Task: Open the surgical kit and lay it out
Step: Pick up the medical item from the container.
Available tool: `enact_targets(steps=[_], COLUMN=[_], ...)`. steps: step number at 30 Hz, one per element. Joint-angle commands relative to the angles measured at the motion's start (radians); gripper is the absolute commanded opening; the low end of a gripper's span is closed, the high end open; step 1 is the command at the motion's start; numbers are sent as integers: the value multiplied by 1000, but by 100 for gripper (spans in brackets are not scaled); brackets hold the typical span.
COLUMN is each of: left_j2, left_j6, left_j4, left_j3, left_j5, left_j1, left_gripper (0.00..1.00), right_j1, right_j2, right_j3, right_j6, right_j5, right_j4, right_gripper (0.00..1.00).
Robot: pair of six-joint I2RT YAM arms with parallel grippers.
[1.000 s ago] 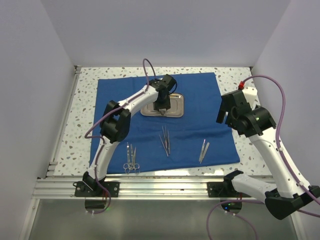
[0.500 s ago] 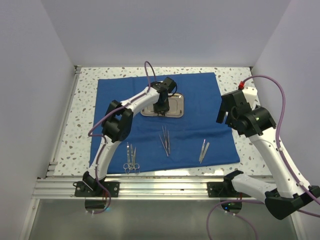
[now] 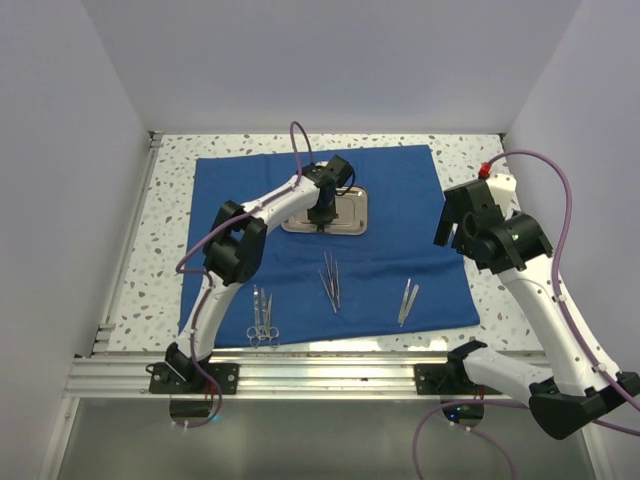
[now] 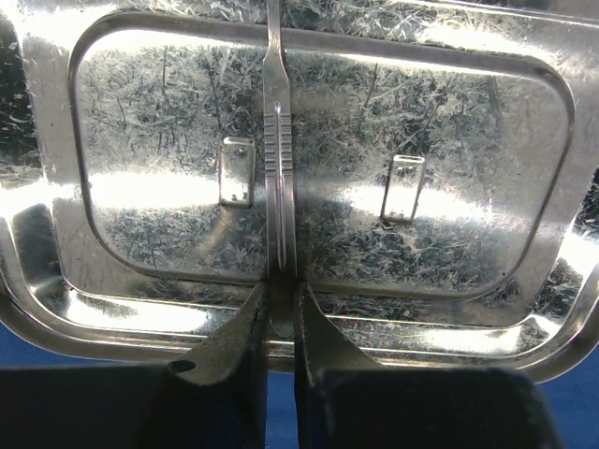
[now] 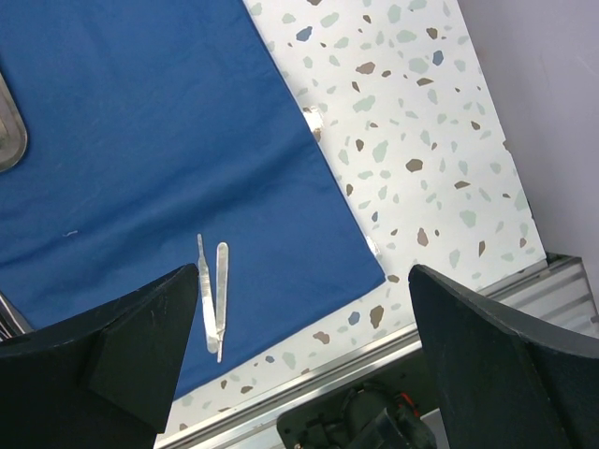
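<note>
The royal-blue cloth (image 3: 400, 190) lies spread flat on the table. The small steel tray (image 3: 355, 212) sits on it at the back middle. My left gripper (image 3: 321, 222) is down in the tray. In the left wrist view it (image 4: 281, 313) is shut on the near end of a thin silver instrument (image 4: 278, 168) with a ribbed grip, which lies across the tray floor (image 4: 468, 187). My right gripper (image 3: 455, 230) hangs open and empty above the cloth's right edge (image 5: 281, 140).
Laid out on the cloth are scissors (image 3: 263, 318) at the front left, a cluster of thin forceps or tweezers (image 3: 331, 282) in the middle, and two flat silver handles (image 3: 407, 300) at the front right, which also show in the right wrist view (image 5: 213, 295). An aluminium rail (image 3: 320, 370) runs along the front.
My left gripper has dropped lower into the tray and settled at its near side. The right arm and the laid-out instruments have not moved.
</note>
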Motion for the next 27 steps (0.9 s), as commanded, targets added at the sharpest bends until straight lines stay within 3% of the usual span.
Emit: enact_targets(steps=[1,11,15,19,23,27], left_j2=[47,-18,-61,-108,-205,-245], left_j6=[28,39,25,-6,-49,-107], left_j4=[-10,-91,-102,-102,-35,-16], left_j3=[-62,174,199,168,26,-45], left_j5=[13,36,56,85,145,172], left_j1=[-1,3,3,-3,-33,-125], left_gripper=[0,0,0,0,0,0], right_j1=[-5,-8,-9,-11,-17,-29], right_j2=[-4,11,27,39,54,82], right_j3=[-2,44,82,117,176,255], right_j6=[0,-31,-48,-69,-97,-133], right_j5=[26,35,37,55,107,132], right_j4=[17,39,43,48,45,51], right_gripper=[99,99,98,99,98,98])
